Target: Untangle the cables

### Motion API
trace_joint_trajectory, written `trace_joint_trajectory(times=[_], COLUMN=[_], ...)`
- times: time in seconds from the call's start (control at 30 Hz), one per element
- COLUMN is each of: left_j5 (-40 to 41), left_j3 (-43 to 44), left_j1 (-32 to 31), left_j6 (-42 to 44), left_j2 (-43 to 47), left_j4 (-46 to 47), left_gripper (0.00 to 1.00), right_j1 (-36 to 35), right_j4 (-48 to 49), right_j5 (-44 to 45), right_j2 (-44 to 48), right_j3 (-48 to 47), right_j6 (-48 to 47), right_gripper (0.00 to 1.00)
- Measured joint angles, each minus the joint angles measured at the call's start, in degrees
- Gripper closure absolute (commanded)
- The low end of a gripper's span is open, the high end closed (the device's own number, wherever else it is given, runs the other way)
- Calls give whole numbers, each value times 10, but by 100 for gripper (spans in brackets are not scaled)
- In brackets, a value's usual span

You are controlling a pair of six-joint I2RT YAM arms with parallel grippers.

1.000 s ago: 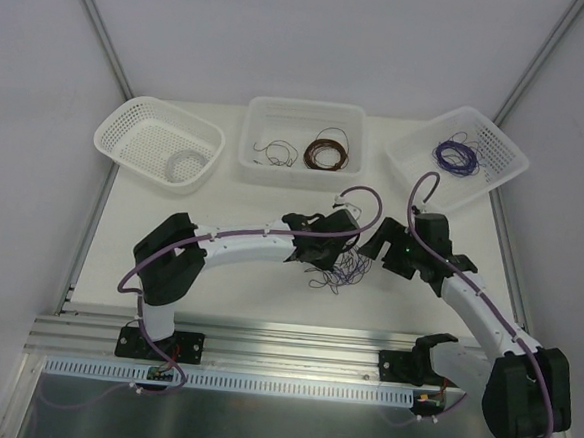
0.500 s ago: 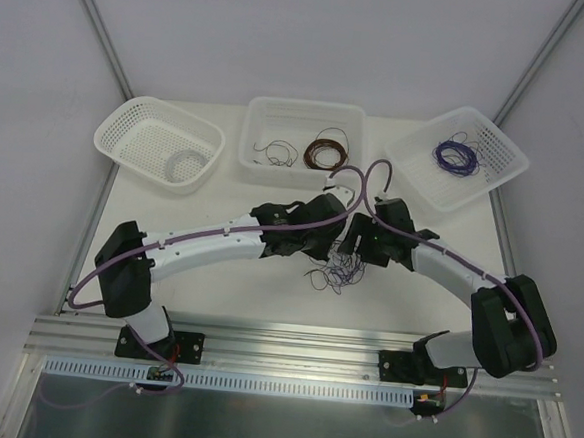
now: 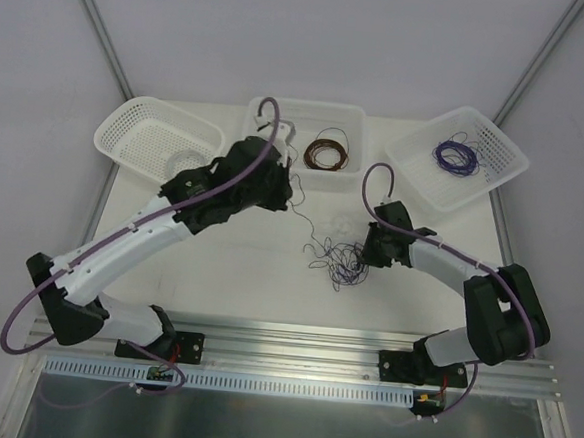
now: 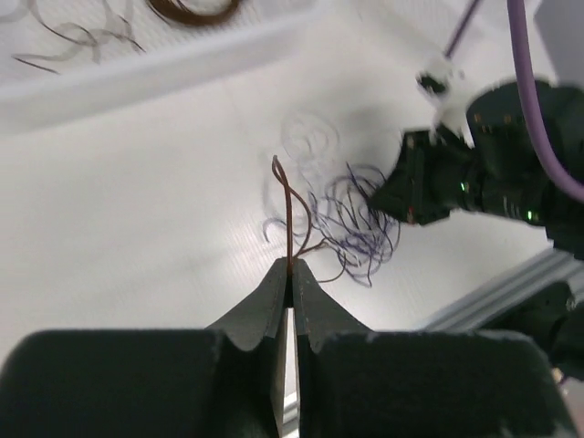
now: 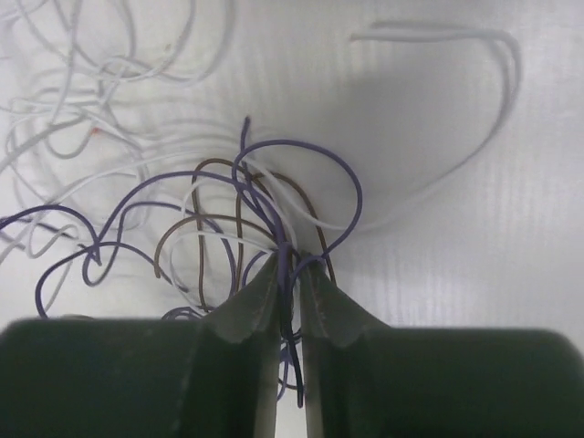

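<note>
The cables [image 3: 344, 261] are a small clump of thin purple, brown and whitish strands on the white table, right of centre. My left gripper [image 3: 284, 185] is raised near the middle bin and shut on one brown cable [image 4: 289, 214], which runs from its tips [image 4: 292, 266] down to the clump [image 4: 351, 224]. My right gripper [image 3: 367, 252] sits low at the clump's right side. In the right wrist view its jaws [image 5: 289, 260] are shut on purple strands [image 5: 301, 160], with brown [image 5: 196, 224] and whitish [image 5: 91, 128] strands looping in front.
Three white containers line the back. The left basket [image 3: 138, 128] holds a white coil [image 3: 188, 162], the middle bin [image 3: 305, 108] a brown coil [image 3: 327, 151], and the right basket [image 3: 498, 143] a purple coil [image 3: 457, 156]. A metal rail [image 3: 293, 344] runs along the near edge.
My left gripper has risen and swung back-left toward the middle bin, drawing the brown cable out of the clump. My right gripper has come down and shut on the clump's purple strands.
</note>
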State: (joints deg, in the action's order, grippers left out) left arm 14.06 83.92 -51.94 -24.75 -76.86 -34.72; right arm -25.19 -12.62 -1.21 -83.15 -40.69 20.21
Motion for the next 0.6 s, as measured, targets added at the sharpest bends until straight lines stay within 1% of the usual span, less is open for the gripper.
trace_joint_trajectory(times=[0.2,0.27,0.3,0.47,0.6], left_j5=[18,34,41,83,119], left_j3=[81,109,119,177,220], left_j1=[106,134,144,233,288], left_j6=[34,51,57,96,125], left_j2=[68,81,85,89,83], left_j4=[-51,-69,-75,-127,-158], left_gripper=[100,100,100,100,100], right_j1=[53,66,70,101,123], right_j4=[-40,-61,-69,-108,-132], right_j5=[21,28,31,42,48], right_j2=[52,74,83,135,161], right_j3=[28,34,35,35,35], right_j6=[-16,-23,-25,-44,-55], right_gripper=[94,94,94,94,94])
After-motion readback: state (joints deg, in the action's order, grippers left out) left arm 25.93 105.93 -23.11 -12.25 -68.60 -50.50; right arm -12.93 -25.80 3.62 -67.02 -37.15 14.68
